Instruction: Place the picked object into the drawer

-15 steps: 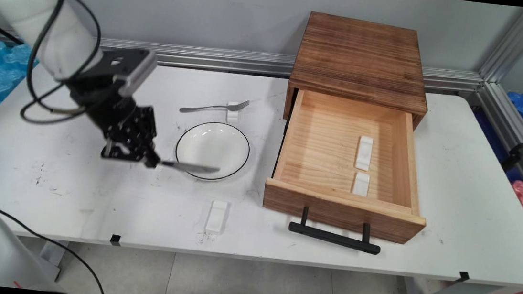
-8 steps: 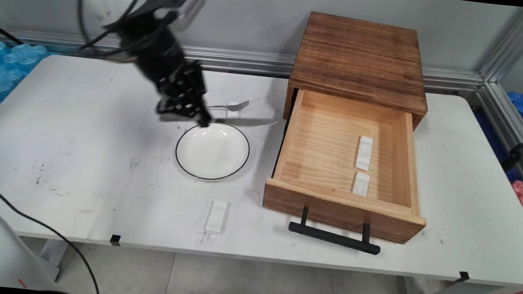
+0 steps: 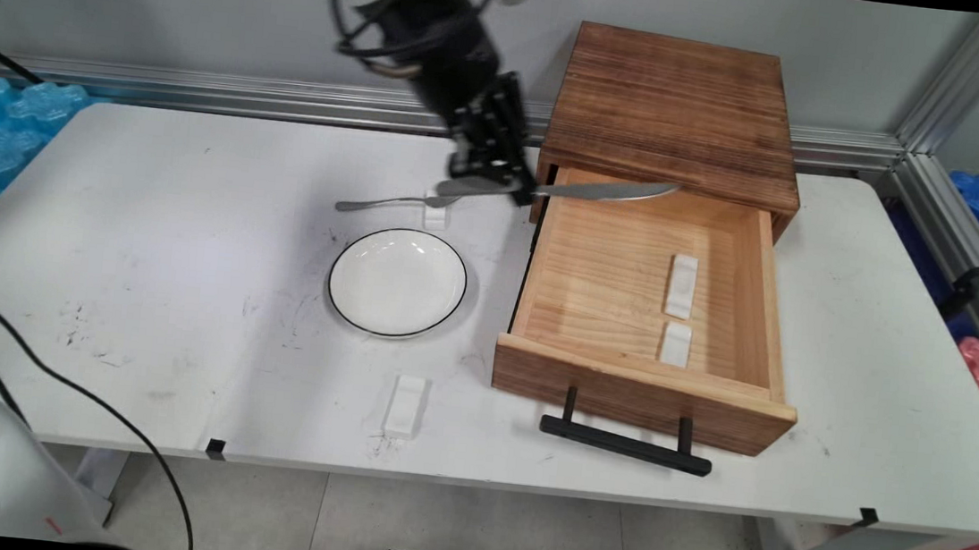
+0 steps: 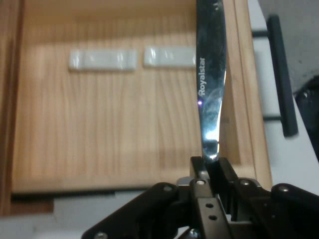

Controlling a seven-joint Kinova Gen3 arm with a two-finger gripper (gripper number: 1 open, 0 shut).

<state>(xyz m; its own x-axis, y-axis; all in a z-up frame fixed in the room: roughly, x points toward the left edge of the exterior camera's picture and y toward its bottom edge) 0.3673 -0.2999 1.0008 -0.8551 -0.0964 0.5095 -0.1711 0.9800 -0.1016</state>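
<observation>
Hand view: pincer (image 4: 212, 167) clamped on a knife (image 4: 210, 89) lettered "Royalstar", blade over the open wooden drawer (image 4: 99, 124).

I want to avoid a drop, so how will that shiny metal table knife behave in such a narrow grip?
The shiny metal table knife looks stiff, jutting level from the end effector. Its polished surface is probably slippery, and pinched partway along, it might pivot.

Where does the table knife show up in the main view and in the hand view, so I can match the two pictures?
Main view: the knife is held level by the gripper, its blade reaching over the far end of the open drawer.
Hand view: the knife rises from between the fingers up the picture's right of centre.
Shared landmark: two white rests on the drawer floor.
</observation>
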